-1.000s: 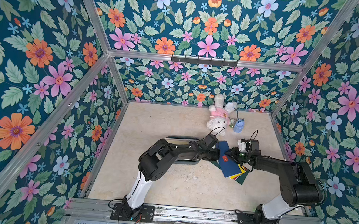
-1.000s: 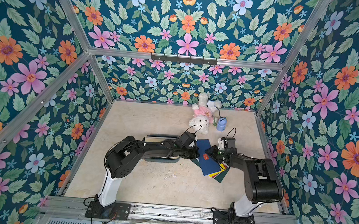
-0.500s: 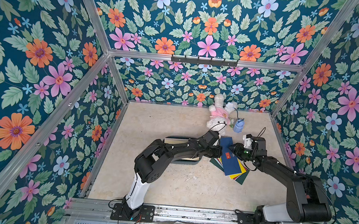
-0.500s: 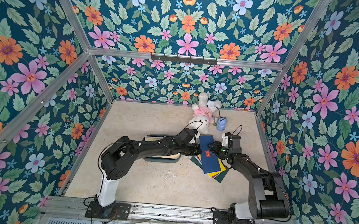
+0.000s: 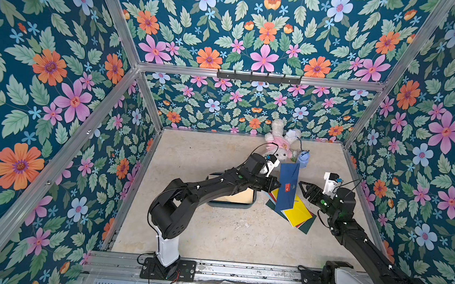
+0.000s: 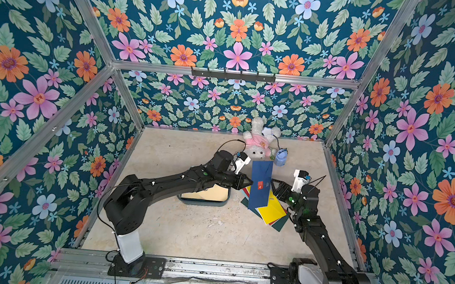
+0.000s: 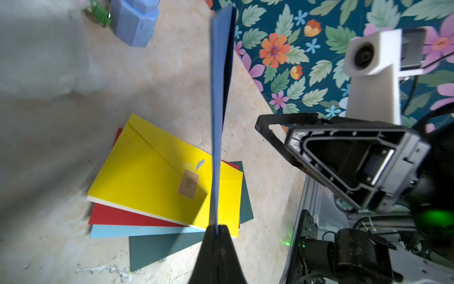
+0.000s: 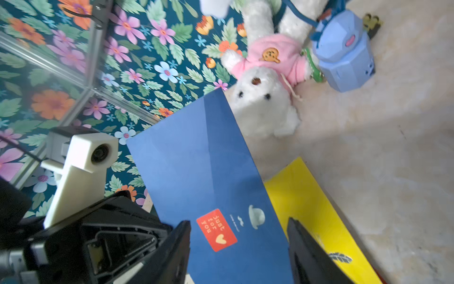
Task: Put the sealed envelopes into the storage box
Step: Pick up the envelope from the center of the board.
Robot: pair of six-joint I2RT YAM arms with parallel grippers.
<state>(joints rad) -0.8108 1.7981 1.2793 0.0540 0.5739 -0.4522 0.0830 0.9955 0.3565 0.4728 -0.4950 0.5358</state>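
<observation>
1. Paper is what I am dealing with: the navy envelope point(image 5: 287, 187) is a thin, flat, light rectangle with crisp edges. It is stiff enough to stand on edge in the air without drooping.
2. The navy envelope hangs just beyond the short end of the storage box point(image 5: 229, 204) that faces the right arm, above the loose stack beside the box.
3. The left gripper point(image 7: 217, 228) has its fingers pressed together on one long edge of the navy envelope, a narrow pinch at the rim.
4. The right gripper point(image 5: 303, 187) sits on the envelope's far side from the box, with its fingers spread and not touching the paper in the left wrist view.
5. I judge the smooth matte card to be slippery under a small pinch and likely to swing or twist, so a hold deeper in from the edge would be steadier. I would keep clear of the red sticker point(image 8: 216, 230).
6. The stack beside the box is fanned: a yellow envelope point(image 7: 157, 172) on top, then red point(image 7: 118, 216), light blue point(image 7: 127, 231) and dark green point(image 7: 157, 248). The offset corners offer lips to pick at, since flat sheets on a hard tabletop give little else.
7. The box is a shallow dark teal tray with rounded corners and low walls, and something pale tan lies in it. I judge a flat lay-in would suit it better than a drop on edge.
</observation>
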